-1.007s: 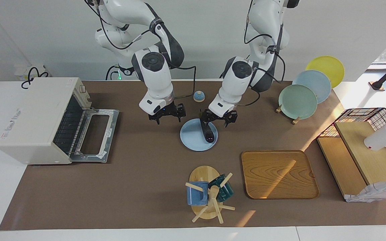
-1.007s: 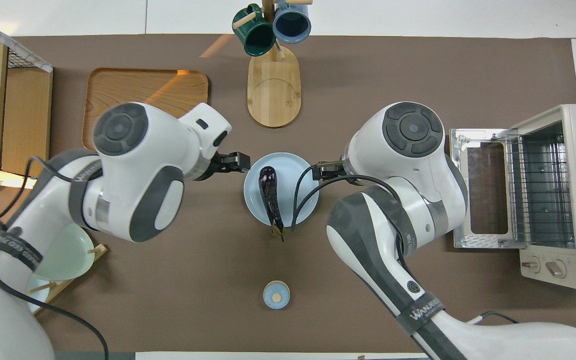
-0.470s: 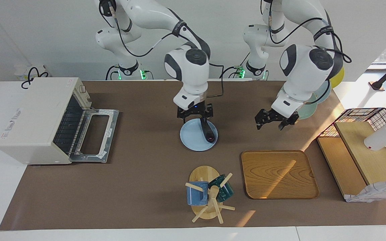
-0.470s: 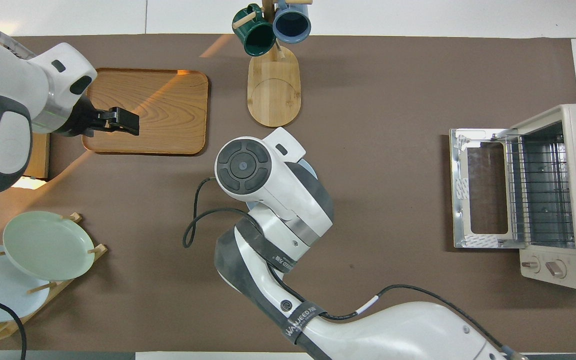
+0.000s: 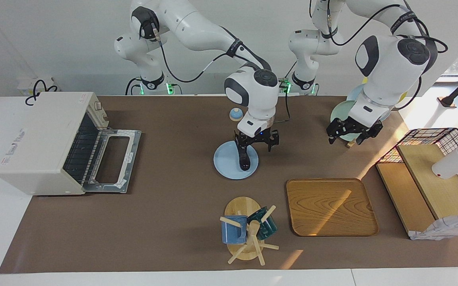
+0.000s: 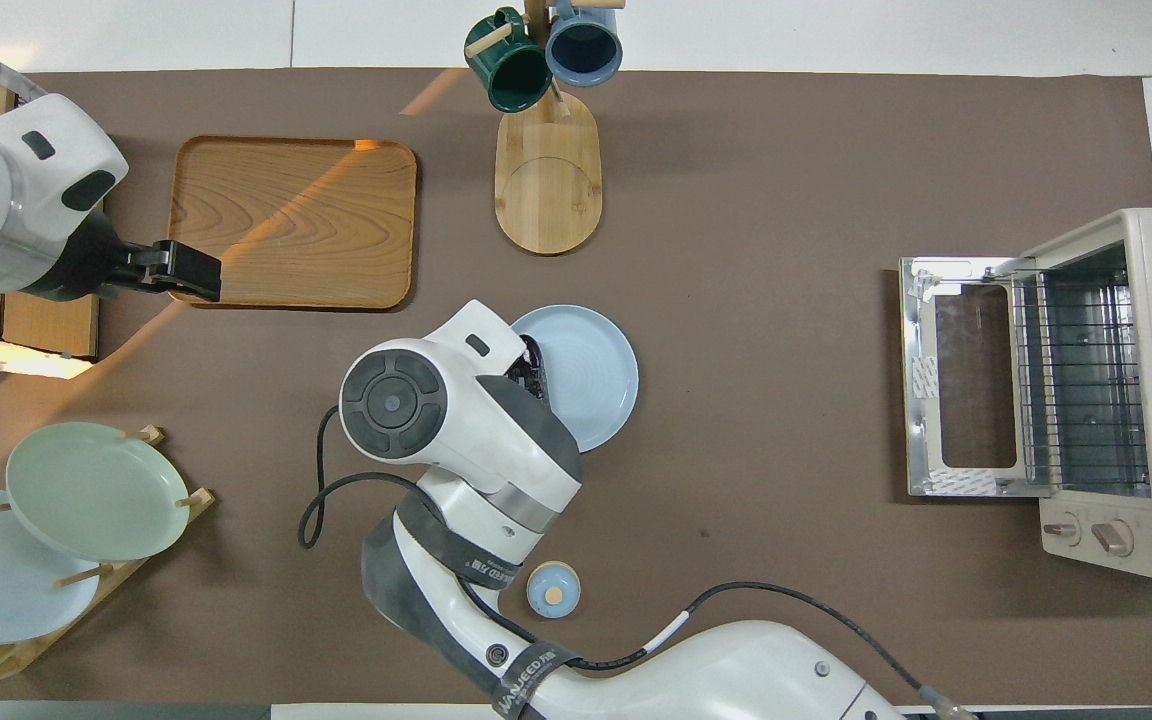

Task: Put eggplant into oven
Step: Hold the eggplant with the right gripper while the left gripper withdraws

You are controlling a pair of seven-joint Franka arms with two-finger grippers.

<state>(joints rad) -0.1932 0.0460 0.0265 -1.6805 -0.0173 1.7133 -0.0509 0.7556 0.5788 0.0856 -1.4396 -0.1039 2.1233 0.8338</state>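
From my station, the oven point(image 5: 50, 143) sits at the right arm's end of the table with its door point(image 5: 113, 161) folded flat and the wire rack point(image 6: 1086, 380) bare, so the receiving side looks ready. Toward the middle of the table lies the blue plate point(image 5: 225, 165), and the eggplant point(image 5: 244, 159) rests on it, dark and slim, its stem end toward the robots. My right gripper point(image 5: 256, 143) is down over that stem end, one finger at the eggplant, but the fingers are still spread and not yet pinching it. The left gripper point(image 5: 353, 134) waits with fingers released, up in front of the plate rack point(image 5: 348, 141) at the left arm's end.

I judge the step in hand to be the pick. Next I need a firm hold across the slim body, a clean lift off the plate, then a carry to the open oven, low enough to slide onto the rack.
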